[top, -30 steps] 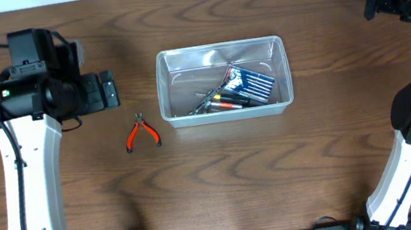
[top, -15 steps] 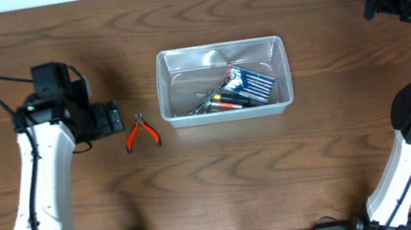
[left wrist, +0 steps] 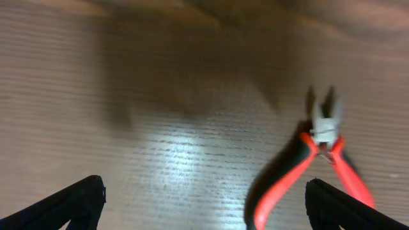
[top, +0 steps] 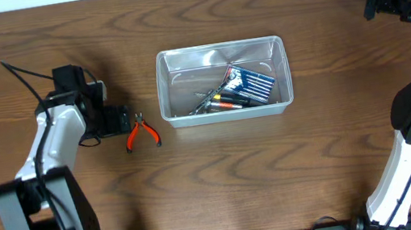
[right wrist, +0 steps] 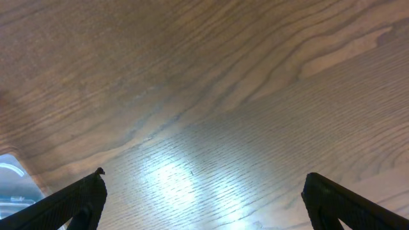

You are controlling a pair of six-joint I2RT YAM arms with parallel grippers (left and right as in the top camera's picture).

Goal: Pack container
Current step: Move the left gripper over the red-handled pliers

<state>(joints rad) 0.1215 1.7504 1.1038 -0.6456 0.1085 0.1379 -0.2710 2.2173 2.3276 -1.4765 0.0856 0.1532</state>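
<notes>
The clear plastic container [top: 166, 84] sits at the table's middle and holds a blue-and-white pack [top: 251, 83] and several small tools. Red-handled pliers [top: 141, 133] lie on the table left of it; in the left wrist view [left wrist: 319, 150] they lie at the right, one handle near my right fingertip. My left gripper [top: 120, 119] is open and empty, just left of the pliers, with bare wood between its fingertips [left wrist: 204, 204]. My right gripper [top: 378, 1] is open and empty at the far right, over bare wood [right wrist: 204, 201].
A corner of the container [right wrist: 9, 185] shows at the left edge of the right wrist view. The wooden table [top: 223, 177] spreads all round.
My left arm has swung down and right toward the pliers, bringing the gripper right beside them. The right arm, pliers and container have not moved.
</notes>
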